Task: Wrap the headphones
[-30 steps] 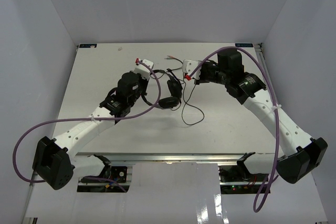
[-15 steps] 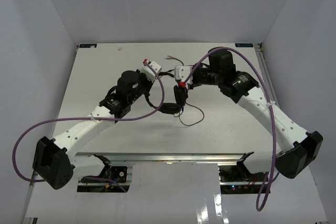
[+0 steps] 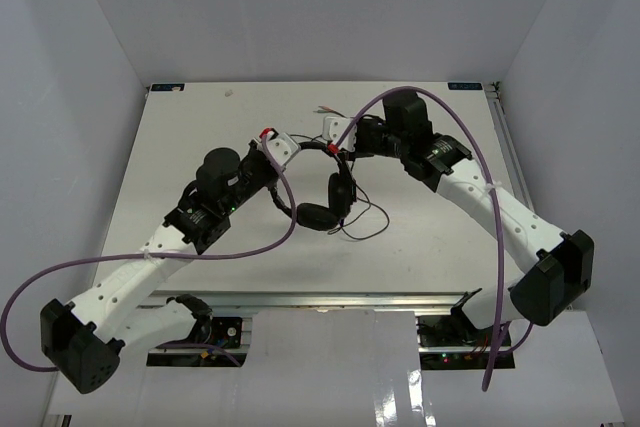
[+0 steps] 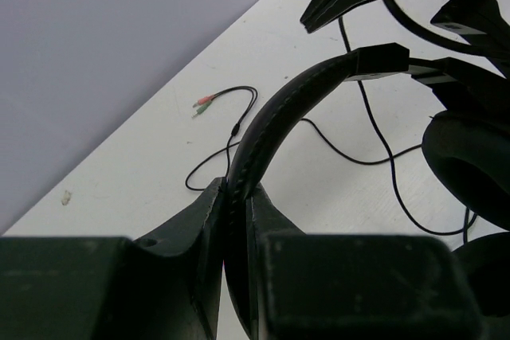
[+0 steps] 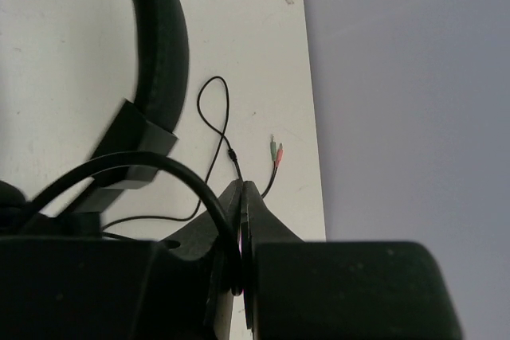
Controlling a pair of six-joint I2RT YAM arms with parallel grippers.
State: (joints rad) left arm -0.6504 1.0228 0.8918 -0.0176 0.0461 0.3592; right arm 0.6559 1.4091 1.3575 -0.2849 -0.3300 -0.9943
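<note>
Headphones [image 3: 335, 192] mid-desk [image 3: 180, 137] between my arms, my left end effector [image 4: 237, 197] clamped on headband [image 4: 279, 109], my right end effector [image 5: 241, 197] pinching thin cable [image 5: 159, 166], plugs [image 4: 205, 104] at far side.

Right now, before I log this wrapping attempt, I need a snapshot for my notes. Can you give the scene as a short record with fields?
left gripper: shut on the headband of the headphones
right gripper: shut on the cable
earcups: between the two arms, nearer than the grippers
plugs: lying free on the table, toward its far edge
slack: cable loops loose beside the earcups
</note>
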